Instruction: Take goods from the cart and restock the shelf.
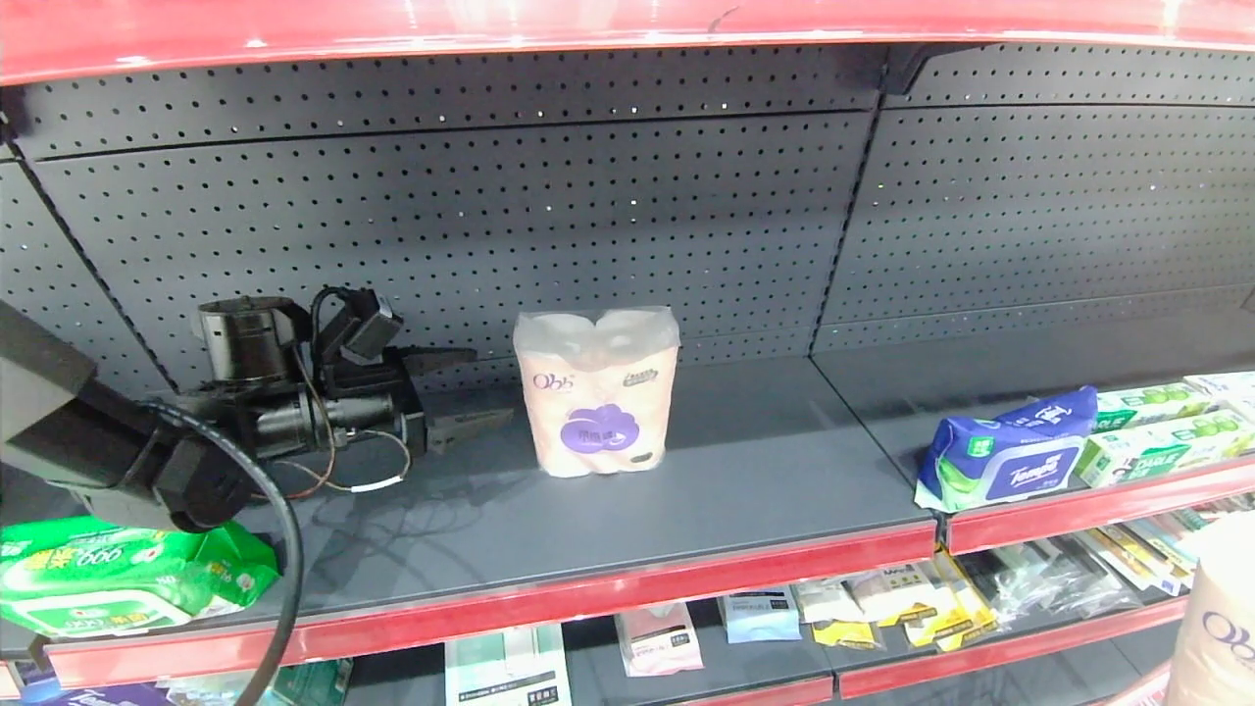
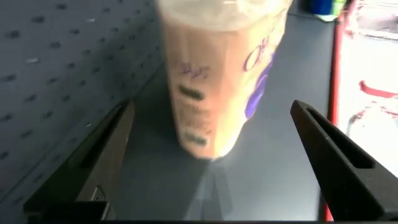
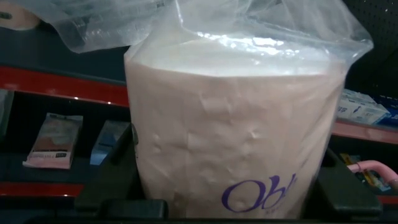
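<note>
Firstly, head view: grey shelf [image 1: 765,471], pegboard back [image 1: 588,216]; roll pack [image 1: 598,392] upright mid-shelf; left gripper [image 1: 490,385] spread, beside pack's left; blue wipes [image 1: 1010,446] right of pack. Left wrist: fingers [image 2: 93,168] clear of pack. Right wrist: right gripper [image 3: 227,177] clamps second pack [image 3: 230,124].

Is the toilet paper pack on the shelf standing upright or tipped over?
Upright. The toilet paper pack stands on its base on the shelf, roll ends facing up, clear of the open left gripper beside it.
</note>
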You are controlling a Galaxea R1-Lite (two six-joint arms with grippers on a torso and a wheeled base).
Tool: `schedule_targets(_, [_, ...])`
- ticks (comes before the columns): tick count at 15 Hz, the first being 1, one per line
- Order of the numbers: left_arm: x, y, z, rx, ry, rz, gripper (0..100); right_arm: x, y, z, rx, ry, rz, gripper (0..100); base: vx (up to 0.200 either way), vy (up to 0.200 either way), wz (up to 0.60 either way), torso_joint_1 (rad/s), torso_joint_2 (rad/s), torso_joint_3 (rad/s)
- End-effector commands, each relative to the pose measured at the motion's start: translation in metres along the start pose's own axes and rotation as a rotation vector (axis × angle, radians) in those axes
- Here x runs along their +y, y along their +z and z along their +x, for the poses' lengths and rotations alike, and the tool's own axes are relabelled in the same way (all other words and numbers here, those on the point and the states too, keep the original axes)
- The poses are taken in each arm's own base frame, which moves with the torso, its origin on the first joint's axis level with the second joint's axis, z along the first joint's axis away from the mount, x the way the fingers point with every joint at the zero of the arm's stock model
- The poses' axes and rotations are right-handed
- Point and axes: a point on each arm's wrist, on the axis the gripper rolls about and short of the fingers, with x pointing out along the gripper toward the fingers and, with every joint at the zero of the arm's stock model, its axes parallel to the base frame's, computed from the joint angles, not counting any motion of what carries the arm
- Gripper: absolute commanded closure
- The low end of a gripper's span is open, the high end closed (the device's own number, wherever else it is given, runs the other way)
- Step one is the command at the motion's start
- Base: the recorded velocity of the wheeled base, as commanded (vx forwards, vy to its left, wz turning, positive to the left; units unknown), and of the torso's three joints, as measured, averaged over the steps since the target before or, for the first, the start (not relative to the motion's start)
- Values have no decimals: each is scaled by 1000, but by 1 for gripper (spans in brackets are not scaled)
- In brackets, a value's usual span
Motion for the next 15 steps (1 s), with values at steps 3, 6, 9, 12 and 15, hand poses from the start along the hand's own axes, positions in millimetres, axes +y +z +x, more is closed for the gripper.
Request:
schedule_targets(3, [5, -9, 17, -12, -46, -1, 0, 0, 0, 0, 1, 1, -1, 100, 0, 0, 0, 0, 0, 0])
schedule_targets(6, [17, -10, 32, -42, -44, 29, 0, 0, -1, 0, 1, 2, -1, 100, 0, 0, 0, 0, 0, 0])
schedule_targets(9, [14, -7, 38, -49, -60, 36, 0, 0, 0, 0, 0, 2, -1, 100, 0, 0, 0, 0, 0, 0])
schedule_targets(12, [17, -7, 49, -60, -70, 51, 0, 0, 0, 0, 0, 2, -1, 100, 0, 0, 0, 0, 0, 0])
schedule_targets(15, [19, -7, 55, -66, -74, 59, 0, 1, -2, 0, 4, 3, -4, 100, 0, 0, 0, 0, 0, 0])
